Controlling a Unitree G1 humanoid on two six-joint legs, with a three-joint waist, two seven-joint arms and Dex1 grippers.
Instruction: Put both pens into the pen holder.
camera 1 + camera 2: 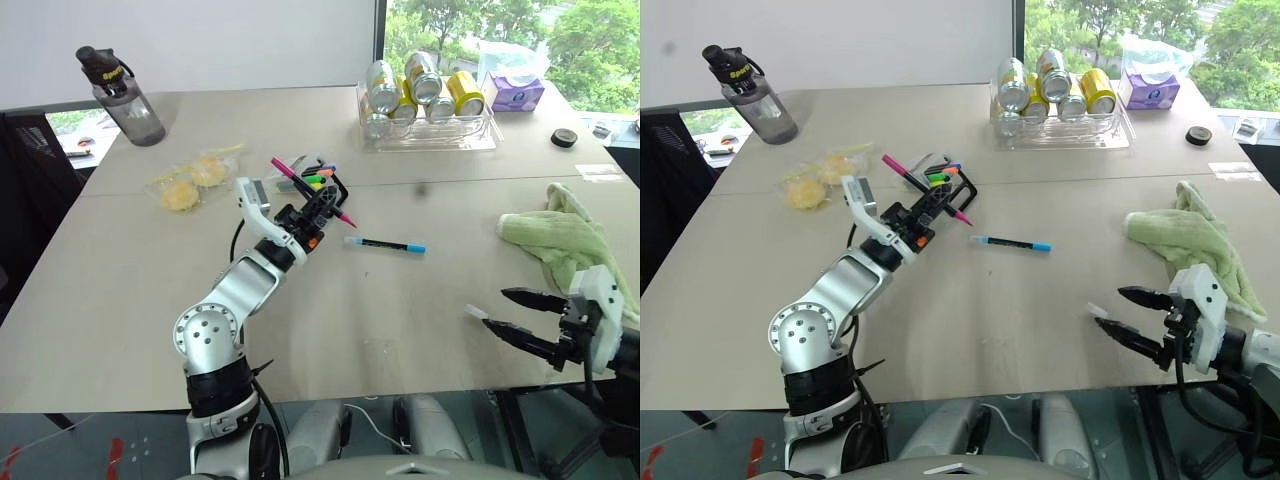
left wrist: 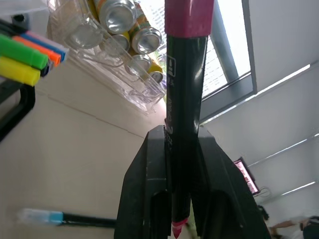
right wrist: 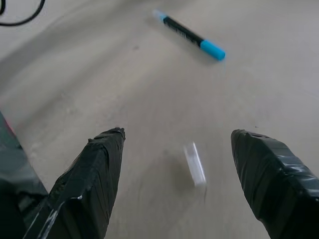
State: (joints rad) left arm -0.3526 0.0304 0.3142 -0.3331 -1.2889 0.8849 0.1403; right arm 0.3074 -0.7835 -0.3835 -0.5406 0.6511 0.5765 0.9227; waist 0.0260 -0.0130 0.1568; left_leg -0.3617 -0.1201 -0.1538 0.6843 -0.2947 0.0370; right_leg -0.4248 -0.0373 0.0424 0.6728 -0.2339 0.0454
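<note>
Tabletop with two pens: pink-ended pen pinched in left gripper, blue-capped pen flat, right gripper spread.

The right gripper is held wide apart above the table. A small clear piece is seen between its fingers, and the blue-capped pen is laid beyond.

Left arm: reaches up the table toward 1 o'clock, elbow bent.
Left gripper: fingers clamped on the pink-ended pen.
Right arm: low at the table's near edge.
Right gripper: points toward 9 o'clock, fingers spread wide, empty.
</note>
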